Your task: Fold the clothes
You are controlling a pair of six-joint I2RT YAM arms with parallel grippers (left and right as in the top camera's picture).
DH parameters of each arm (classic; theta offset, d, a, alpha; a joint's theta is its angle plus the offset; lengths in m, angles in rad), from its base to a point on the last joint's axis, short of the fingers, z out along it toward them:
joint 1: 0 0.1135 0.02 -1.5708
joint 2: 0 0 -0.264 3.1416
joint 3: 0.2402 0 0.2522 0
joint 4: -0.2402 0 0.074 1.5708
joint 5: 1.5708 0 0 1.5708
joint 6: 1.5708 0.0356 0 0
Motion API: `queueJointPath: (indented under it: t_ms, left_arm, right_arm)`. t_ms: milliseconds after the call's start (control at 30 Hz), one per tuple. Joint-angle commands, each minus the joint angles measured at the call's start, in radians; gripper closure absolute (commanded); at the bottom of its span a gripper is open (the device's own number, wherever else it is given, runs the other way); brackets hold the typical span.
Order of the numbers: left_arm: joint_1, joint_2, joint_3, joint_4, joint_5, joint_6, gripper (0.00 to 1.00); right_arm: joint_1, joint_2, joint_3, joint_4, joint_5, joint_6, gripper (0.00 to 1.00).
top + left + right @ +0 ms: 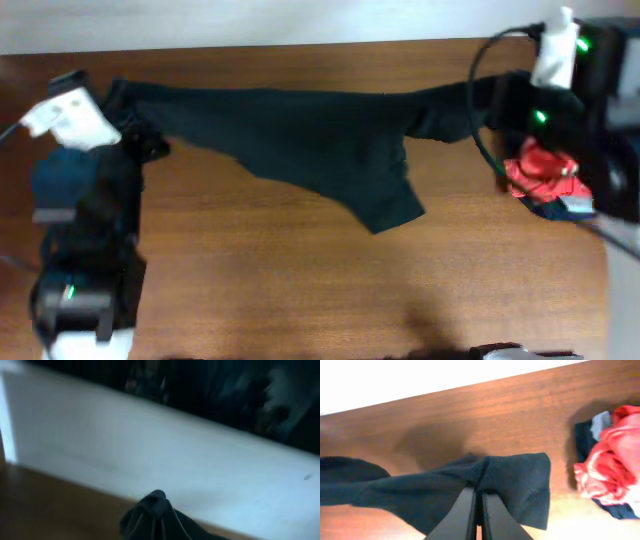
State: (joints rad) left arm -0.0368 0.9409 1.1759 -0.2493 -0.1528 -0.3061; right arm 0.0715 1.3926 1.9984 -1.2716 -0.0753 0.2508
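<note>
The black T-shirt (pixel 310 135) hangs stretched between both grippers across the far half of the table, its lower part sagging to a point at the middle right. My left gripper (pixel 140 135) is shut on its left end; in the left wrist view the bunched black cloth (pixel 157 515) covers the fingers. My right gripper (pixel 480 105) is shut on the right end. In the right wrist view the two black fingers (pixel 477 491) pinch the black T-shirt (pixel 420 490) between them.
A crumpled red shirt (pixel 545 170) lies on dark folded garments at the right edge, also in the right wrist view (pixel 610 467). The left arm sits at the left. The wooden table (pixel 300 280) extends toward the front.
</note>
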Motion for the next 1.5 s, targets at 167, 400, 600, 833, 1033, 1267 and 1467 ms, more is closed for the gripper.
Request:
queueJointPath:
  t_ms: [167, 400, 600, 833, 1033, 1267, 1467]
  left_arm:
    - [0.004, -0.201, 0.027, 0.0, -0.001, 0.008, 0.99]
    - [0.005, -0.264, 0.027, -0.079, -0.002, 0.008, 0.99]
    - [0.005, -0.225, 0.026, -0.167, -0.019, 0.008, 0.99]
    - [0.005, -0.071, 0.019, -0.212, -0.028, 0.008, 0.99]
    - [0.005, 0.138, 0.019, -0.212, -0.028, 0.008, 0.99]
    - [0.004, 0.437, 0.019, -0.146, -0.028, 0.008, 0.99]
    - [0.004, 0.703, 0.019, 0.053, -0.027, 0.008, 0.99]
  right_arm:
    - [-0.006, -0.245, 0.017, -0.038, 0.092, -0.011, 0.96]
    - [-0.006, -0.374, 0.017, -0.054, 0.118, -0.011, 0.96]
    - [-0.006, -0.346, 0.016, -0.06, 0.119, -0.013, 0.96]
    - [-0.006, -0.14, 0.016, -0.076, 0.117, -0.038, 0.96]
    - [-0.006, 0.103, 0.016, -0.047, 0.11, -0.06, 0.96]
    - [-0.006, 0.422, 0.016, 0.058, 0.078, -0.06, 0.96]
    - [-0.006, 0.66, 0.016, 0.245, 0.009, -0.059, 0.96]
